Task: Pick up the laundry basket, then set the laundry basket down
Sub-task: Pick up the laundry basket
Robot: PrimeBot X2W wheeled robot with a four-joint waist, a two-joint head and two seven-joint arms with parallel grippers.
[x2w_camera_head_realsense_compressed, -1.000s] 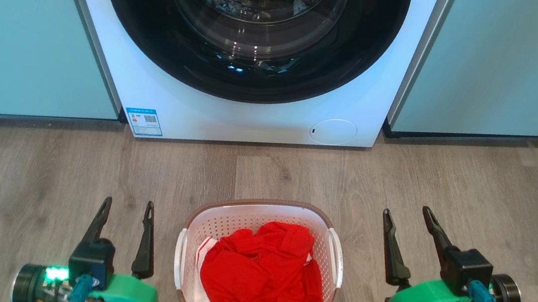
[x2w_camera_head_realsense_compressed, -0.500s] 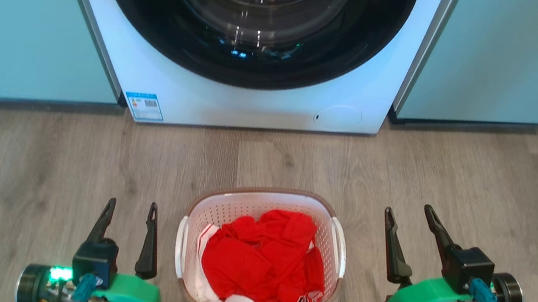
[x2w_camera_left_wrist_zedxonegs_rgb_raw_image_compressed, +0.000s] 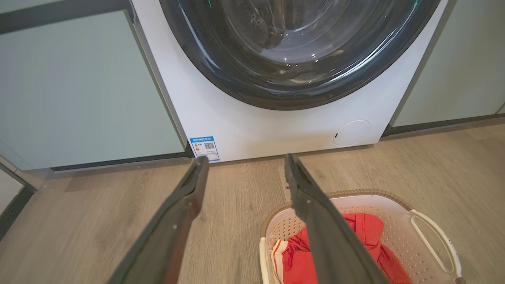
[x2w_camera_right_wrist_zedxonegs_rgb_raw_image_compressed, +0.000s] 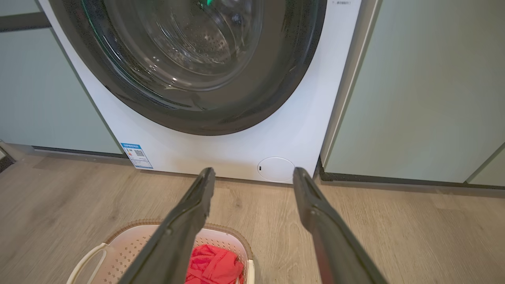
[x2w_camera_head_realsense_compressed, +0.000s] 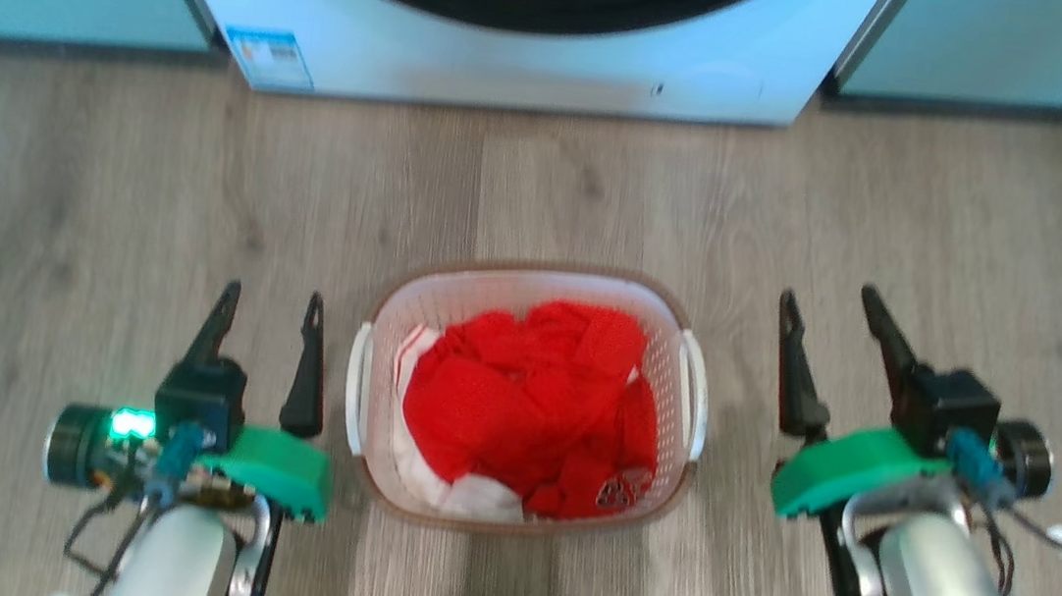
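Note:
The laundry basket (x2w_camera_head_realsense_compressed: 396, 318), white with perforated walls, a brown rim and white side handles, stands on the wooden floor between my two arms, holding red and white clothes (x2w_camera_head_realsense_compressed: 520, 401). My left gripper (x2w_camera_head_realsense_compressed: 274, 306) is open just left of the basket's left handle (x2w_camera_head_realsense_compressed: 354, 388), not touching it. My right gripper (x2w_camera_head_realsense_compressed: 836, 310) is open to the right of the right handle (x2w_camera_head_realsense_compressed: 696, 394), with a gap of floor between. In the left wrist view the basket (x2w_camera_left_wrist_zedxonegs_rgb_raw_image_compressed: 394, 201) lies at the lower right; in the right wrist view the basket (x2w_camera_right_wrist_zedxonegs_rgb_raw_image_compressed: 126, 244) lies at the lower left.
A white front-loading washing machine (x2w_camera_head_realsense_compressed: 517, 60) with a dark round door stands just beyond the basket, flanked by pale green cabinets (x2w_camera_right_wrist_zedxonegs_rgb_raw_image_compressed: 426, 90). Bare wooden floor (x2w_camera_head_realsense_compressed: 108, 194) spreads to both sides and between basket and machine.
The head camera has tilted downward, so machine and basket sit higher in the picture. Both grippers stay open beside the basket, which rests in place.

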